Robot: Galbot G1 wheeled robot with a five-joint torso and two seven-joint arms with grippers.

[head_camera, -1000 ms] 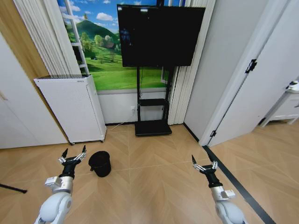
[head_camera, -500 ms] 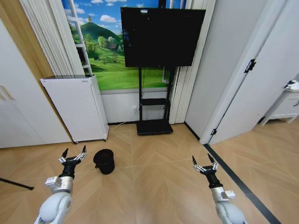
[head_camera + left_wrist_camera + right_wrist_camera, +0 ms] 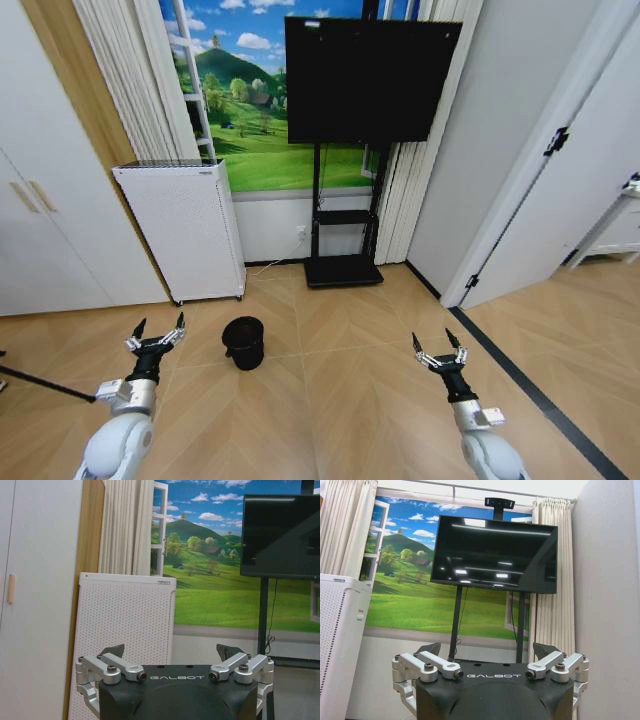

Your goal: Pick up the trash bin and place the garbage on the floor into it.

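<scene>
The trash bin [image 3: 243, 342] is seen upright on the wooden floor [image 3: 330, 400], at about 2 o'clock from the left hand [image 3: 157, 333] and apart from it. Both the left hand and the right hand [image 3: 438, 350] are held low with fingers spread and nothing grasped. A white perforated appliance [image 3: 186, 230] stands at 11 o'clock from the bin, against the wall.

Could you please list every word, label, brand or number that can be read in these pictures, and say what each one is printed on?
"GALBOT": on the black body of the left gripper, in the left wrist view.
"GALBOT": on the black body of the right gripper, in the right wrist view.
The white perforated appliance has a small mark on its top edge, too small to read.
</scene>
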